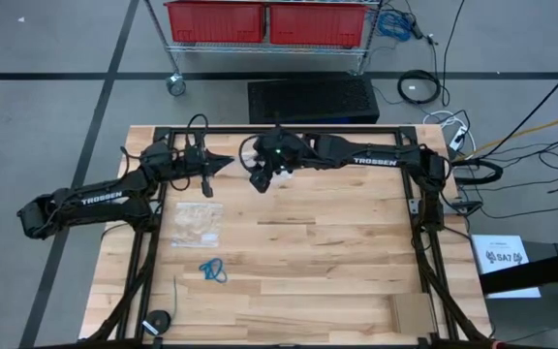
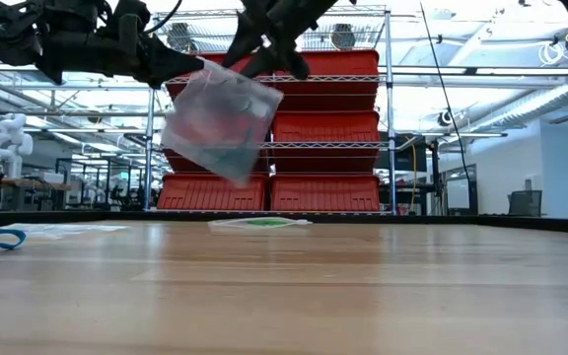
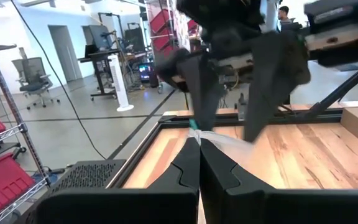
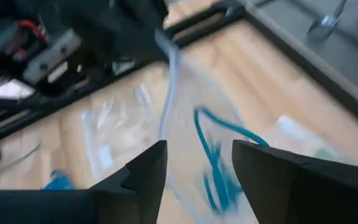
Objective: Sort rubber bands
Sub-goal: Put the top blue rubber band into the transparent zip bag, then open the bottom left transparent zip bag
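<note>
Clear bag (image 2: pixel 223 120) above bright blue rubber bands (image 1: pixel 212 269)

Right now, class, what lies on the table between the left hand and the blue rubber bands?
Clear plastic bags, lying flat, as the high view shows.

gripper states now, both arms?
Left gripper: shut on the clear plastic bag, held above the table.
Right gripper: open, at the bag's mouth.

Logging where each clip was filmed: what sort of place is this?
Likely a robotics lab or workshop: wire shelving stacked with red bins, another robot on a far bench, office chairs and desks.
</note>
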Motion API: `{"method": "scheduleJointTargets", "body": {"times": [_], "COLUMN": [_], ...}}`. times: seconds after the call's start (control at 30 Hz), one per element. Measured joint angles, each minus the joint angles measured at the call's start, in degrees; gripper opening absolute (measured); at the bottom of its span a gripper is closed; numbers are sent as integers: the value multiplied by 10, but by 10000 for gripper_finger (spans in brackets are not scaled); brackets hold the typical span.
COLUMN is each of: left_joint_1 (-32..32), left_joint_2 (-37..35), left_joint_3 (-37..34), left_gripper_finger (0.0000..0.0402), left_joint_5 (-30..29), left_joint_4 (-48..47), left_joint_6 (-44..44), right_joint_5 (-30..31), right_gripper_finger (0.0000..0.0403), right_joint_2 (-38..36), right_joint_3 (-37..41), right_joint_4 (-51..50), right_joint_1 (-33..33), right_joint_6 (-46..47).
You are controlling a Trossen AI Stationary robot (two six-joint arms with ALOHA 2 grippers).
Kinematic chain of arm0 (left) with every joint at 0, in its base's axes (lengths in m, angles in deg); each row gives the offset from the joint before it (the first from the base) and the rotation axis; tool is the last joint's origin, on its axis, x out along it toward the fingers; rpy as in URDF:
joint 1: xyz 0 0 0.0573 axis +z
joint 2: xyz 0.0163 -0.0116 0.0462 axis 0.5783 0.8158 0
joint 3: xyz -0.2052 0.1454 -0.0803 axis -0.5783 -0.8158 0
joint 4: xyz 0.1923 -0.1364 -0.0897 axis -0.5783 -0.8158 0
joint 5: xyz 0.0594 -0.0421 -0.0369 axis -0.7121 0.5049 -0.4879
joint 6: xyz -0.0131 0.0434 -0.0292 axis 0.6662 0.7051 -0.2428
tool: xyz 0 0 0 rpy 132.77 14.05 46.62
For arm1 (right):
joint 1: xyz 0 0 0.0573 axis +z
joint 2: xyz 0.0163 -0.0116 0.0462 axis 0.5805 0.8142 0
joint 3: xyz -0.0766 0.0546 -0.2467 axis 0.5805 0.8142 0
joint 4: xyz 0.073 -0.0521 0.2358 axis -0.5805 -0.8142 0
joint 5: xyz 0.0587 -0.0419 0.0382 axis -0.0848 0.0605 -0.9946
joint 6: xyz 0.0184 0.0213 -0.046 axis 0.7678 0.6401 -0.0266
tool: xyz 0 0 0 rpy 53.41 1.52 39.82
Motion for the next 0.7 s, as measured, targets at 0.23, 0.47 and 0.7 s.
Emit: {"method": "scheduleJointTargets", "body": {"times": [0.23, 0.47, 0.7], "left_joint_1": [0, 0, 0], "left_joint_2": [0, 0, 0], "left_joint_3": [0, 0, 0], "left_gripper_finger": [0, 0, 0], "left_joint_5": [-11, -12, -12], "left_joint_4": [1, 0, -17], "left_joint_6": [0, 0, 5], "right_joint_5": [-28, -32, -17], "right_gripper_finger": [173, 173, 169], "right_joint_2": [0, -2, -62], "right_joint_3": [0, 0, 0], "right_joint_4": [-17, -9, -161], "right_joint_1": [9, 15, 15], "right_joint_6": [-18, -66, -79]}}
